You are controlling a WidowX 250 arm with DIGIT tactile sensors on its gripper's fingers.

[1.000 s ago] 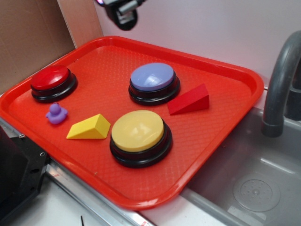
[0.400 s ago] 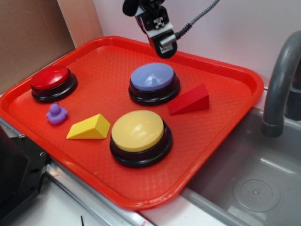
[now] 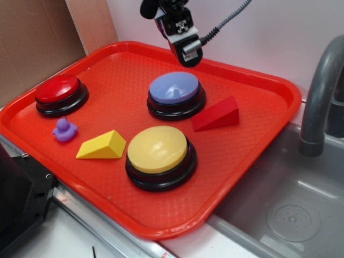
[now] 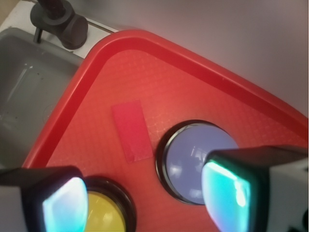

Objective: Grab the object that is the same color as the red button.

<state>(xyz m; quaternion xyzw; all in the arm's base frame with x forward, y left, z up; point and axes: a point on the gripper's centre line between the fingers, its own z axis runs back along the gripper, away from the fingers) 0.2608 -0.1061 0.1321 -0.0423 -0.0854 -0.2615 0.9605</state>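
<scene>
Black claw (image 3: 184, 51): hangs above the tray's far edge, just behind the lavender-blue button; a second ago only its tip showed at the top of the exterior view, further left. In the last fraction of a second it has barely shifted.
Claw state: the wrist view shows the two fingers (image 4: 231, 193) set wide apart with nothing between them.
What the change means: the approach looks under way, yet the claw is over the wrong thing so far; judged from here, it has to travel toward the tray's right side and come down.
Lavender-blue button (image 3: 176, 94): directly beneath the claw, near the tray's middle, far side.
Red wedge (image 3: 216, 114): the object to grab, lying flat on the tray just right of the lavender-blue button, toward the tray's right edge. Untouched.
Wedge look: matte, solid red, ramp-shaped, high end toward the right; from above (image 4: 131, 130) it reads as a plain narrow rectangle, close in hue to the tray, so easy to lose.
Red button (image 3: 61, 94): the colour reference, at the tray's left edge, well apart from the wedge.
Red tray (image 3: 269, 134): carries everything, beside a sink.
Yellow button (image 3: 159, 156): near edge, centre.
Yellow wedge (image 3: 102, 146): left of it, the wrong colour.
</scene>
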